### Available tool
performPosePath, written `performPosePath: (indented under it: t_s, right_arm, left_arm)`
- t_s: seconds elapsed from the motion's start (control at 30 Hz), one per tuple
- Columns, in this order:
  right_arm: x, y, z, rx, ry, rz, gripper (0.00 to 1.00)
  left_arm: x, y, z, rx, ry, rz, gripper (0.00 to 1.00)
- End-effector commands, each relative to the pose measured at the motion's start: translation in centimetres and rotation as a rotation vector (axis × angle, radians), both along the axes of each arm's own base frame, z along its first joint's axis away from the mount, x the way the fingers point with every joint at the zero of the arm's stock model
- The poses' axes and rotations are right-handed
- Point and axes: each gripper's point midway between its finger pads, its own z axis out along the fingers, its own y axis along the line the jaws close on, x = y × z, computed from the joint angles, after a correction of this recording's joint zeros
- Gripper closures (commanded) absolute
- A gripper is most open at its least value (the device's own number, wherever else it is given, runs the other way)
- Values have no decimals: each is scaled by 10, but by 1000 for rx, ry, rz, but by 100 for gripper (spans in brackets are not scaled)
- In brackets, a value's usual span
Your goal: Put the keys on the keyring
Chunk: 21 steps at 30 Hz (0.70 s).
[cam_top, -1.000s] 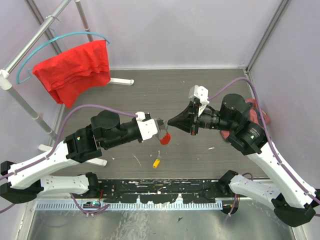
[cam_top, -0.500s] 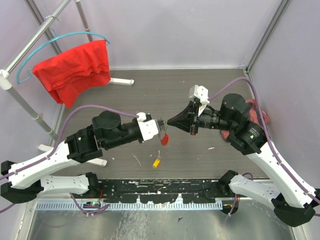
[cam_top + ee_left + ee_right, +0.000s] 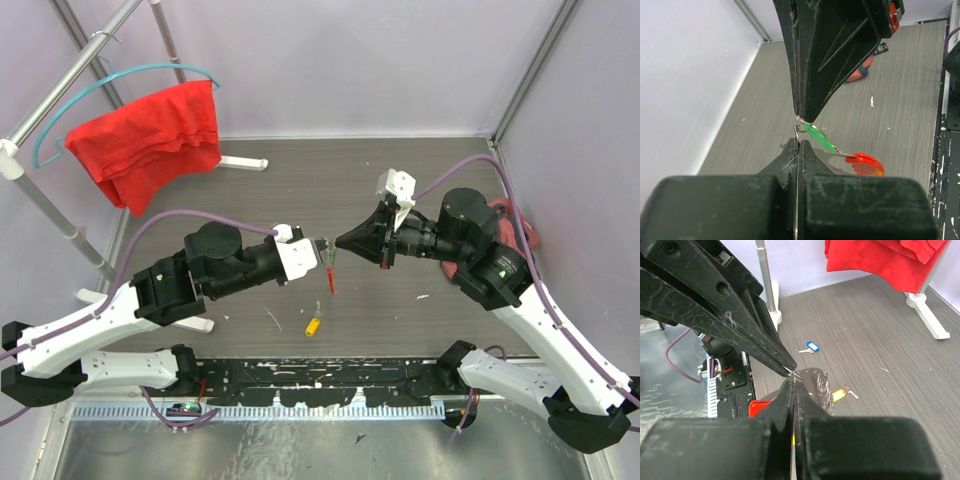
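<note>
Top external: a grey wood-grain table [image 3: 300, 190] walled in pale lilac, with one red cloth [image 3: 150, 140] on a rack at the far left. The left gripper [image 3: 323, 250] and right gripper [image 3: 341, 242], both closed, meet tip to tip mid-table with the keyring [image 3: 330, 272] dangling beneath; one yellow-tagged key [image 3: 313, 325] lies nearer. Left wrist: its closed fingers pinch the keyring's wire, where one green-tagged key [image 3: 820, 139] hangs beside a red-orange piece [image 3: 865, 163]. Right wrist: one blue-tagged key [image 3: 811, 347] lies apart; what its closed tips pinch is too small to tell.

No readable text, label, brand, number or sign shows anywhere.
</note>
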Motion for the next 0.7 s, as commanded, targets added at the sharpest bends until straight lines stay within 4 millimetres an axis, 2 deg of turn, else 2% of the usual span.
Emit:
performPosePath:
  t_s: [0.0, 0.37, 0.6, 0.67]
  right_arm:
    - [10, -2, 6, 13, -32, -54, 99]
    - [13, -2, -1, 4, -13, -68, 98]
    - [11, -8, 9, 21, -57, -82, 80]
    - [8, -12, 13, 26, -89, -87, 71]
  left_arm:
    - [-1, -2, 14, -59, -25, -6, 100]
    - [-2, -2, 15, -63, -26, -7, 100]
    - [-3, -2, 15, -65, -25, -11, 100]
    - [-3, -2, 16, -67, -23, -14, 100]
